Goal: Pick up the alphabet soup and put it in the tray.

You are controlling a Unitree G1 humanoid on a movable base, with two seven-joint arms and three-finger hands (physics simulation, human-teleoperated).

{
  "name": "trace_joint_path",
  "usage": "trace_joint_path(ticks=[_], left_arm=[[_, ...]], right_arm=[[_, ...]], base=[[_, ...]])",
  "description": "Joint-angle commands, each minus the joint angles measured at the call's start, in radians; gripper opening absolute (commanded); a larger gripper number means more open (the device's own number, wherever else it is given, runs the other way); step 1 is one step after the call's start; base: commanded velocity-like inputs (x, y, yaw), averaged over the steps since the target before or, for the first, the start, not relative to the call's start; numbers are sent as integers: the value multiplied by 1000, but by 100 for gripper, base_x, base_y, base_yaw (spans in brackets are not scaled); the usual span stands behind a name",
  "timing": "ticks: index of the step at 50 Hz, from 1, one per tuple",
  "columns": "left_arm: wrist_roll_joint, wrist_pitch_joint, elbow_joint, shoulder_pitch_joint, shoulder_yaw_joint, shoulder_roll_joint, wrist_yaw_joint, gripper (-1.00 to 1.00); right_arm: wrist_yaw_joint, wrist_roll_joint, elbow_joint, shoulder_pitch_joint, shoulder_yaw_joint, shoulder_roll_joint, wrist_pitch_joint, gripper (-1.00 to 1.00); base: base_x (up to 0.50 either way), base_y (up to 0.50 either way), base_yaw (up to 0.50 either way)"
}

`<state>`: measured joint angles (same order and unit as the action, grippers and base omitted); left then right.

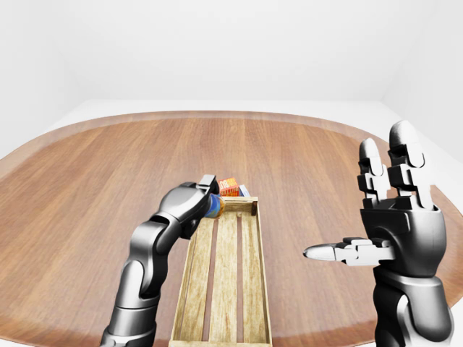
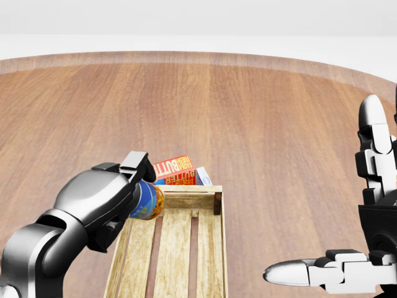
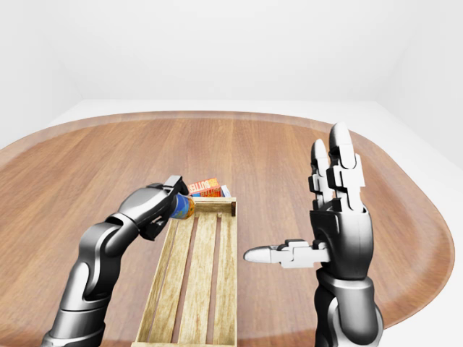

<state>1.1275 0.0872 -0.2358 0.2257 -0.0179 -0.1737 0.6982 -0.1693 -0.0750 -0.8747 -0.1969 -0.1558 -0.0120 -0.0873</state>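
The alphabet soup can (image 2: 149, 200), blue with a yellow and orange label, lies tilted in my left hand (image 2: 127, 202), whose fingers are shut round it. Hand and can hover over the upper left corner of the wooden slatted tray (image 2: 222, 248), which runs down the middle of the head view. No object shows inside the tray. My right hand (image 2: 329, 198) stands open at the right edge, fingers upright and thumb pointing left, apart from the tray.
A red and orange butter box (image 2: 175, 169) lies on the round wooden table (image 2: 248, 112) just above the tray's upper end, with a small white and blue carton (image 2: 203, 176) against it. My left hand hides the spot to the left of the box.
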Motion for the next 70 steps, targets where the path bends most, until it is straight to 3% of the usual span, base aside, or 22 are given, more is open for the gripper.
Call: trace_joint_path(ticks=[1, 11, 19, 39, 51, 63, 64, 65, 66, 70], left_arm=[[193, 0, 59, -25, -101, 94, 0, -100], [312, 0, 212, -43, -165, 115, 0, -100], [345, 0, 239, -84, -193, 125, 0, -100], [416, 0, 451, -33, -215, 135, 0, -100], [447, 0, 539, -5, -235, 160, -33, -100], [467, 0, 652, 37, -233, 168, -113, -100], [470, 0, 661, 42, -232, 168, -120, -76], [484, 0, 672, 51, -231, 168, -129, 88], [479, 0, 674, 55, -228, 168, -132, 100], [471, 0, 678, 54, -227, 166, -131, 100]], right_arm=[[0, 0, 6, 1, 0, -1, 0, 100], [-1, -4, 4, 1, -3, -1, 0, 100], [-1, -5, -6, -2, 0, -2, 0, 100], [-1, -10, -13, -3, -2, -2, 0, 100], [-1, -16, -16, -1, -5, -2, 0, 100], [-3, -23, -22, -6, -9, -4, 0, 100], [-3, -22, -22, -6, -10, -4, 0, 100], [-3, -21, -22, -6, -10, -4, 0, 100], [-3, -21, -20, -6, -10, -4, 0, 100], [1, -22, -14, -4, -10, -5, 0, 100]], base=[[0, 0, 0], [0, 0, 0], [0, 0, 0], [0, 0, 0], [0, 0, 0], [0, 0, 0], [0, 0, 0], [0, 0, 0], [0, 0, 0], [0, 0, 0]])
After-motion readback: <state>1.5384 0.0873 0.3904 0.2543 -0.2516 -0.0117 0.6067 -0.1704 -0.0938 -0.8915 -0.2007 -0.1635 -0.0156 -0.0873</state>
